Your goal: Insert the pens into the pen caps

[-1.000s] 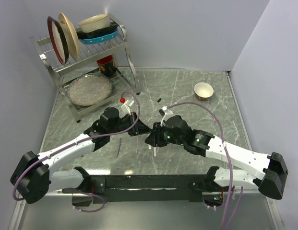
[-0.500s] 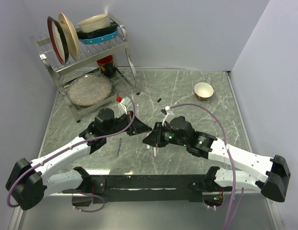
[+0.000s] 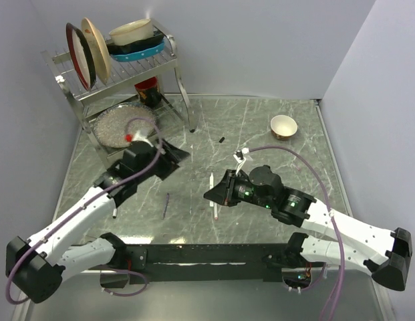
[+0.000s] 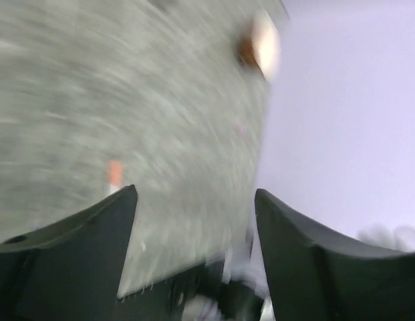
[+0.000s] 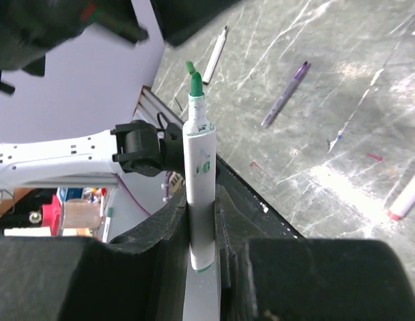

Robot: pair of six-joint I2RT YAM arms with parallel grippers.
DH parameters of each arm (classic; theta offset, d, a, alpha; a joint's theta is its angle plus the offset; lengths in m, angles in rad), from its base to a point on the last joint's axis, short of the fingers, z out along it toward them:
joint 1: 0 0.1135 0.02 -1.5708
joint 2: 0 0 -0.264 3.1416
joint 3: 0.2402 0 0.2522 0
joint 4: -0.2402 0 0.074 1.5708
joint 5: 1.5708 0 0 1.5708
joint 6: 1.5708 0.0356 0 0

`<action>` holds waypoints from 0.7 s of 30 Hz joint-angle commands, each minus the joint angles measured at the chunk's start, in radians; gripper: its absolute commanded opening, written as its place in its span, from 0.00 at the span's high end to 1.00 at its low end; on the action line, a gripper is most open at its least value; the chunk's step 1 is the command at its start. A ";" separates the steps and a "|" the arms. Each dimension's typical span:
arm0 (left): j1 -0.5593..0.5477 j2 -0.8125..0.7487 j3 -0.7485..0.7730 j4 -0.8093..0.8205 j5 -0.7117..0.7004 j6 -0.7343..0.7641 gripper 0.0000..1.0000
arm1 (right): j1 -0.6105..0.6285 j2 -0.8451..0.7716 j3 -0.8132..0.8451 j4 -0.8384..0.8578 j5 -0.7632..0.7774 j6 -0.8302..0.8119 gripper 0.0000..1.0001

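My left gripper (image 4: 194, 200) now stands spread, pulled back from the right gripper (image 5: 201, 214), which still pinches a green-tipped pen (image 5: 196, 154).

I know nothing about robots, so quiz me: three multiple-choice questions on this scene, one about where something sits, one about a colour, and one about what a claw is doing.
1. Where does the small cream bowl stand?
A. Far right part of the table
B. Near left corner
C. Dead centre

2. What colour is the bare tip of the pen in the right claw?
A. Red
B. Green
C. Black

3. How is the left claw?
A. Shut on a cap
B. Shut on a marker
C. Open and empty

Answers:
1 A: the top view shows it alone towards the far right.
2 B: the right wrist view shows a green tip.
3 C: the left wrist view shows a wide gap with only tabletop behind it.
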 commanded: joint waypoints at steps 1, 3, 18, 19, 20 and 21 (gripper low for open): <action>0.210 -0.023 0.030 -0.341 -0.226 -0.133 0.32 | -0.010 -0.052 0.005 -0.053 0.064 -0.014 1.00; 0.366 -0.039 0.002 -0.459 -0.253 -0.182 0.34 | -0.011 -0.057 0.020 -0.089 0.074 -0.026 1.00; 1.013 -0.077 -0.162 -0.608 -0.421 -0.328 0.35 | -0.011 -0.022 0.069 -0.164 0.064 -0.060 1.00; 1.023 -0.051 -0.165 -0.596 -0.422 -0.325 0.35 | -0.013 -0.014 0.074 -0.167 0.064 -0.060 1.00; 1.031 -0.036 -0.168 -0.570 -0.425 -0.322 0.36 | -0.013 -0.011 0.078 -0.169 0.061 -0.065 1.00; 1.043 -0.017 -0.170 -0.553 -0.428 -0.313 0.36 | -0.013 -0.006 0.088 -0.170 0.059 -0.068 1.00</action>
